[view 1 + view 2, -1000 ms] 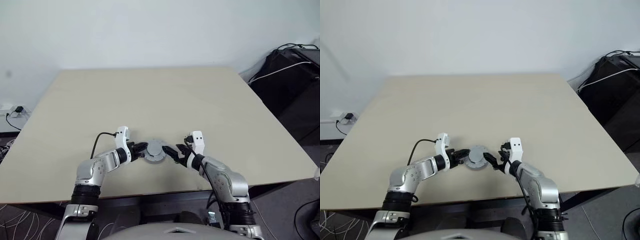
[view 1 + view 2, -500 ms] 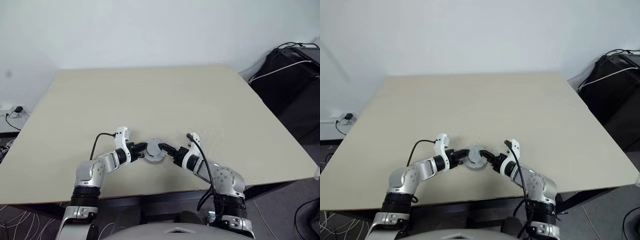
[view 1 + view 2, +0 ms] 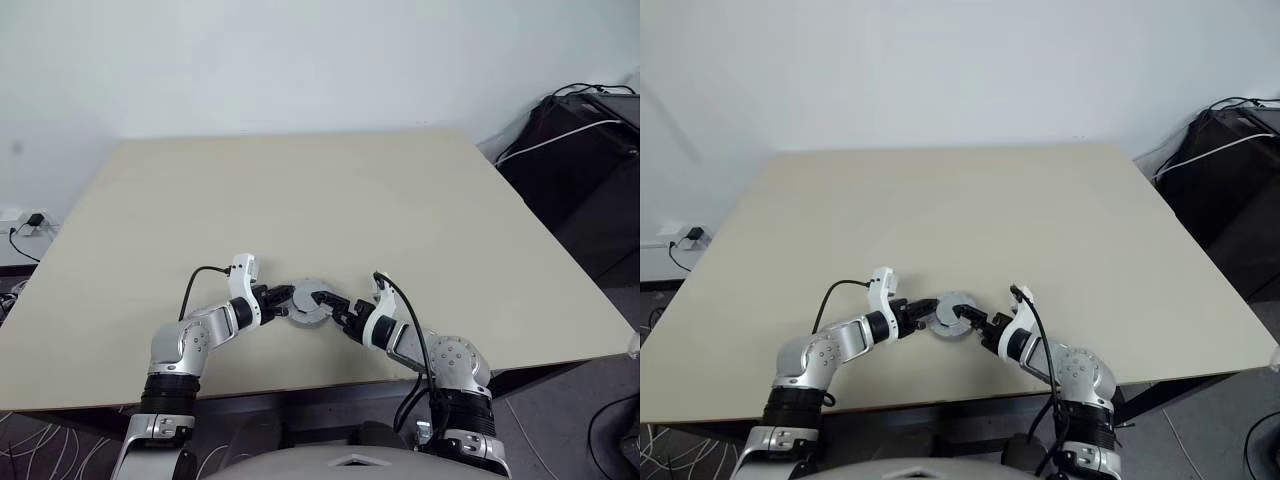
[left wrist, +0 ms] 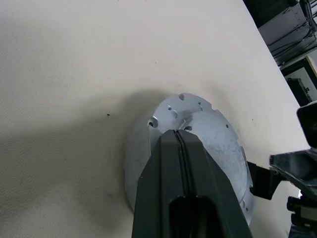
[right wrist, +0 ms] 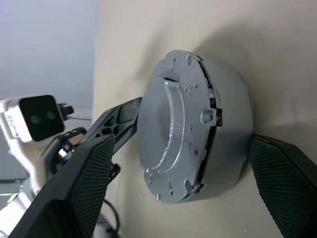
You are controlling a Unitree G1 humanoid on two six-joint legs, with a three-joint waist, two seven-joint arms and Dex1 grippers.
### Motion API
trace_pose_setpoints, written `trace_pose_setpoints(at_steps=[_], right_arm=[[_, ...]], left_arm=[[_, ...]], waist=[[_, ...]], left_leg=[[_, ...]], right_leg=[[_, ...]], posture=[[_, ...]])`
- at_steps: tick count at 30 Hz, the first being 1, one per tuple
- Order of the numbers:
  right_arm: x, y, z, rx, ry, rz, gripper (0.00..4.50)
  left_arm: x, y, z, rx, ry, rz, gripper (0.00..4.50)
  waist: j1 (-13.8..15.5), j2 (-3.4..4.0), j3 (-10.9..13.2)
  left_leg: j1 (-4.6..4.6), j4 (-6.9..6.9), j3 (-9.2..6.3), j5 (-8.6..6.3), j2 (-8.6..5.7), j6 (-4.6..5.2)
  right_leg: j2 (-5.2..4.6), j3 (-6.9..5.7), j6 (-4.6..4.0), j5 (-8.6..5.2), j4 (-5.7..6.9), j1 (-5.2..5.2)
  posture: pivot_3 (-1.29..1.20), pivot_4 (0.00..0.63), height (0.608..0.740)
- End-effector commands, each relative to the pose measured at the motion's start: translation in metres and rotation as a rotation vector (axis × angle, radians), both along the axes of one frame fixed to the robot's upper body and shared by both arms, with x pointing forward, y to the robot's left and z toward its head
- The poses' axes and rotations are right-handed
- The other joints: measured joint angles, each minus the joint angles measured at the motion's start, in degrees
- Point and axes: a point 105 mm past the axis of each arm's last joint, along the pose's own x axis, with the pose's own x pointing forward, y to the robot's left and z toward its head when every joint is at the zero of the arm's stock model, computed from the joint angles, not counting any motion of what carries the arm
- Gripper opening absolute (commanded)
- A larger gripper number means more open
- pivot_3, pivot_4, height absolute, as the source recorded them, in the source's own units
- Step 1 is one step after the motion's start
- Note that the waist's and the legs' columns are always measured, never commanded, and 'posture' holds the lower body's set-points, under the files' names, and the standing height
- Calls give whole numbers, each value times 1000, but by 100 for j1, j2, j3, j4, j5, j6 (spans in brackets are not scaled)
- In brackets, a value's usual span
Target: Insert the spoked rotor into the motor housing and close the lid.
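Lid [image 5: 171,124]: pale grey disc with small holes and a raised centre, sitting on top of the housing [image 5: 228,124]; the two make one round stack near the front edge of the worktop [image 3: 300,200], between the two grippers.
Housing: grey round body under the lid, resting on the worktop; a dark seam shows where lid and body meet. Its inside is hidden.
Rotor: cannot tell where it is; the closed stack hides whatever lies inside.
Left gripper [image 4: 181,136]: fingers pressed together with no gap, nothing between them. Their joined tip sits low at the side of the stack, coming in from the robot's left.
Right gripper [image 5: 183,183]: fingers [image 5: 86,183] spread wide, one on each side of the stack. One finger lies beside the housing wall; whether either one touches it cannot be told. It comes in from the robot's right, with the stack between its fingers.
Grippers to each other: close together across the stack, tips facing.
Worktop: pale beige.
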Motion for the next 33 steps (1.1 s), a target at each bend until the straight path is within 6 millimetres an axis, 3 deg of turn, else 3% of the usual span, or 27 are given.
trace_pose_setpoints(at_steps=[1, 6, 11, 15, 18, 27, 30, 33], right_arm=[[3, 25, 18, 158, -14, 15, 4475], [5, 29, 25, 223, -15, 4, 4475], [-6, 42, 46, 308, -72, 109, 4475], [-7, 45, 33, 229, -32, 141, 4475], [5, 42, 19, 151, 11, 59, 4475], [14, 43, 28, 195, 0, 5, 4475], [12, 43, 32, 203, -15, 14, 3880], [8, 42, 35, 202, -25, 35, 2892]], left_arm=[[-10, -7, -11, 8, 51, -29, 0], [-11, -6, -11, 6, 52, -25, 0], [-11, -4, -12, 9, 54, -19, 0], [-11, -4, -12, 11, 54, -19, 0], [-11, -4, -12, 11, 53, -19, 0], [-12, -3, -13, 18, 54, -17, 0], [-12, -3, -13, 17, 53, -16, 0], [-12, -3, -13, 17, 53, -16, 0]], waist=[[-17, 0, 0], [-36, 1, 0], [-88, 1, 1], [-110, 2, 1], [-113, 3, 1], [-110, 1, -1], [-103, 6, 2], [-106, 6, 3]], left_leg=[[0, 0, 0, 0, 0, 0], [0, 0, 0, 0, 0, 0], [-2, 1, 0, 0, 1, 0], [-2, 1, 0, 0, 1, 0], [-1, 4, 0, 0, 1, 0], [4, 8, 1, 3, 1, -4], [2, 11, 1, 3, 0, -5], [-4, 11, 1, 4, 0, -6]], right_leg=[[0, 0, 0, 0, 0, 0], [0, 0, 1, 1, 0, 1], [0, 0, 2, 1, 1, -1], [1, 0, 3, 2, 3, -1], [1, 1, 7, 4, 3, -1], [2, 6, 5, 36, 4, 2], [2, 7, 6, 38, 3, 1], [5, 9, 7, 37, -1, -5]], posture=[[0, 0, 740], [0, 0, 740], [0, 0, 740], [0, 0, 740], [0, 0, 740], [0, 0, 740], [0, 0, 740], [0, 0, 740]])
